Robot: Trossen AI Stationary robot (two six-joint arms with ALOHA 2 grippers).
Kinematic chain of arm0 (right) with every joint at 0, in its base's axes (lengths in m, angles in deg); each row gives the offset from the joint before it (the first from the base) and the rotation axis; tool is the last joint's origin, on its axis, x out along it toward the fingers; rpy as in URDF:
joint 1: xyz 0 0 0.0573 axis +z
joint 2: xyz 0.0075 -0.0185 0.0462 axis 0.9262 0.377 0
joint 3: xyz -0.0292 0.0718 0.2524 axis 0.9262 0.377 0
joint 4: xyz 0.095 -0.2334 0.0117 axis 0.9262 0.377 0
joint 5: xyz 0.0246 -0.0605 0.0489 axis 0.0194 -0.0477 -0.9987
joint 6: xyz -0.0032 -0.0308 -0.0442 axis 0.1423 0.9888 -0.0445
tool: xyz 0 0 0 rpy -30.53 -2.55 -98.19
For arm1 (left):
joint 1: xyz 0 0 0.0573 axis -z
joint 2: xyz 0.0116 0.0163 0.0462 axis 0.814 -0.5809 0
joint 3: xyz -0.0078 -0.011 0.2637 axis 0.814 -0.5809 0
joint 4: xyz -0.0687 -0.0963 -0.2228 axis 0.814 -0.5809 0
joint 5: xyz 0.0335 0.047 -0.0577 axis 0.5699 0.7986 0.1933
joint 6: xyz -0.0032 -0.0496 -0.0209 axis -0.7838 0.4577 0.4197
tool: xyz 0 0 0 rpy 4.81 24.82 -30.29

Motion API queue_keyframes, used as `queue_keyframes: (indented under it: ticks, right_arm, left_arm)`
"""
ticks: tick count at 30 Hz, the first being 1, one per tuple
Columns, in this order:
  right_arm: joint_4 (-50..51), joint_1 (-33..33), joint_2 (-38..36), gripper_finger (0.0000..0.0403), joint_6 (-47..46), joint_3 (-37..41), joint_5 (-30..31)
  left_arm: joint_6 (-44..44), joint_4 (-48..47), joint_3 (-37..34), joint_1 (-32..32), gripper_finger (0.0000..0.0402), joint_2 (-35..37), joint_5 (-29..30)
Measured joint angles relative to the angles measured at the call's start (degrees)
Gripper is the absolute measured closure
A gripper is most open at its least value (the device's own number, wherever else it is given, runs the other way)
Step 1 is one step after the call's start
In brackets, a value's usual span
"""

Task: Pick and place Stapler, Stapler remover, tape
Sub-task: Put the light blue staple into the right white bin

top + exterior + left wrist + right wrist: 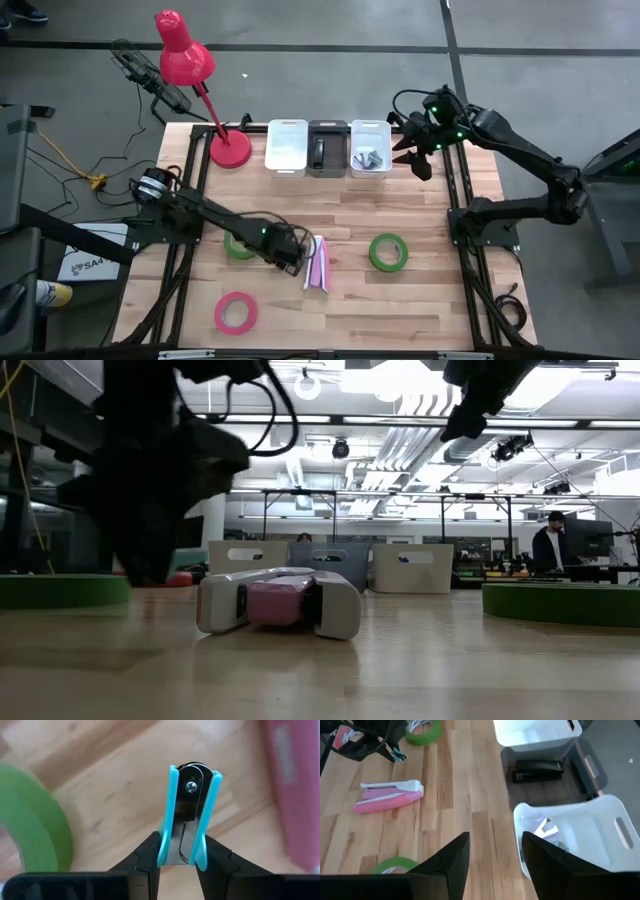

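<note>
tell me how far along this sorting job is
Done: a black stapler lies in the grey bin and staple removers in the right white bin. In hand: the left gripper is shut on a blue remover. Left: pink stapler, three tape rolls.

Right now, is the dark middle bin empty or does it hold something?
Not empty: the dark middle bin holds a black stapler, lying flat on its floor in the right wrist view.
</note>
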Motion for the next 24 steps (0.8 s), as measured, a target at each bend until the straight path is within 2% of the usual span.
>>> queue_keyframes:
  ticks: [12, 24]
  right_arm:
    - [-6.6, 5.6, 4.4, 0.0231, -1.0, 0.0, 0.0]
    - [-11.6, 13.0, 10.2, 0.0231, -1.4, 0.0, -0.3]
  left_arm:
    - [-14.7, 6.6, 0.2, -9.3, 0.0308, 5.7, 4.9]
    - [-28.3, 18.3, 0.2, -16.5, 0.0308, 6.9, 3.6]
